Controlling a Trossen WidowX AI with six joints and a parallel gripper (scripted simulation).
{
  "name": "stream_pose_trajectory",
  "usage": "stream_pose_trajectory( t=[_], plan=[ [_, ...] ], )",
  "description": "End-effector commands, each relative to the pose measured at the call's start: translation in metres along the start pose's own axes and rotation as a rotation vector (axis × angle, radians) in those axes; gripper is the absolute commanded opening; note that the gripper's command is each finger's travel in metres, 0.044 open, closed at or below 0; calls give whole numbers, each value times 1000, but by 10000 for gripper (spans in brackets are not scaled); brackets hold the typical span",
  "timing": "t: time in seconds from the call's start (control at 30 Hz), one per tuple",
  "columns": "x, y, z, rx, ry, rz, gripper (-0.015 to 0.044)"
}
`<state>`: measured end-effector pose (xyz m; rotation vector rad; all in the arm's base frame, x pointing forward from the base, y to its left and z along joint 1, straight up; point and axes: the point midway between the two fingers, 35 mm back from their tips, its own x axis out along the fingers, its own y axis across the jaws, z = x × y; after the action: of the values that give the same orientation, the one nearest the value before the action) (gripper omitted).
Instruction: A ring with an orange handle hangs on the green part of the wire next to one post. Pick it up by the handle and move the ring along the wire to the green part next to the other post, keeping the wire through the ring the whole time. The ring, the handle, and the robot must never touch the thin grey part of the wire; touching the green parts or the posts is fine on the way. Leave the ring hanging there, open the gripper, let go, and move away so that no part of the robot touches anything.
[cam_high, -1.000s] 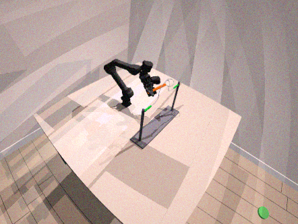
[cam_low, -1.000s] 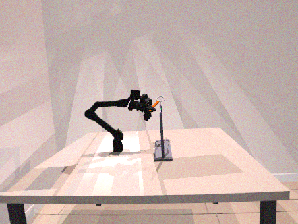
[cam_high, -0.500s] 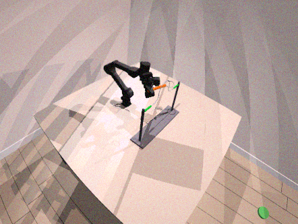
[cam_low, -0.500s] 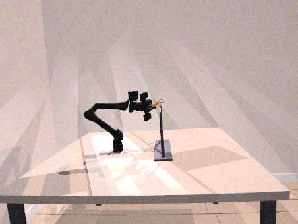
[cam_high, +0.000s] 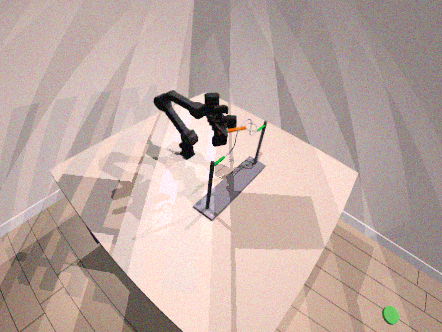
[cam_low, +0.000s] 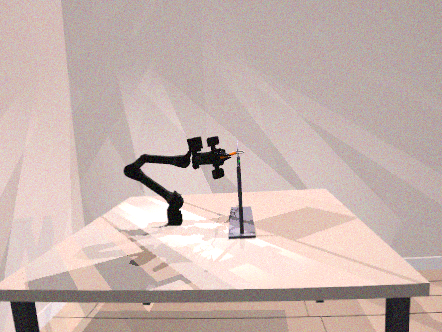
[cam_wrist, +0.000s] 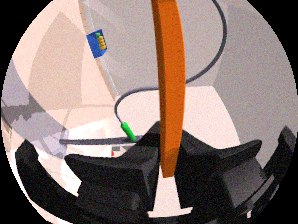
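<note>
Since the table (cam_high: 175, 280) (cam_low: 310, 260) carries both arm (cam_high: 175, 120) (cam_low: 152, 184) and stand, starting big: arm is reached out beside the stand's base plate (cam_high: 235, 187) (cam_low: 248, 228), not over the near post (cam_high: 210, 186) (cam_low: 240, 195). Far post (cam_high: 259, 146) has its green sleeve (cam_high: 261, 128) just beside the ring. Grey wire (cam_high: 235, 143) (cam_wrist: 116, 106) arches up between the posts; don't touch it.

Gripper (cam_high: 226, 131) (cam_low: 227, 157) (cam_wrist: 162, 124) is clamped on the orange handle (cam_high: 237, 129) (cam_low: 230, 155) (cam_wrist: 172, 90), near its free end. Good place to hold: keeps fingers off the wire. Handle looks stiff and light, flat-sided; should pinch fine, but a long lever, so small wrist tilts swing the ring a lot. Could twist in the pads if the ring snags.

Ring (cam_high: 251, 121) is thin, probably rigid. Can't tell whether the wire is centred in it. Check that before travelling.
</note>
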<state>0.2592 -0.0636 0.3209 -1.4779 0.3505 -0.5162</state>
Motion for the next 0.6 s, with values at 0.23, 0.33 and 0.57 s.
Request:
stream_pose_trajectory(
  t=[0.23, 0.33, 0.57],
  plan=[
    [0, 4, -2, -42, -6, -32, -150],
    [0, 9, -3, -31, -5, -25, -150],
    [-1, 23, -3, 27, 2, 13, -150]
  ],
)
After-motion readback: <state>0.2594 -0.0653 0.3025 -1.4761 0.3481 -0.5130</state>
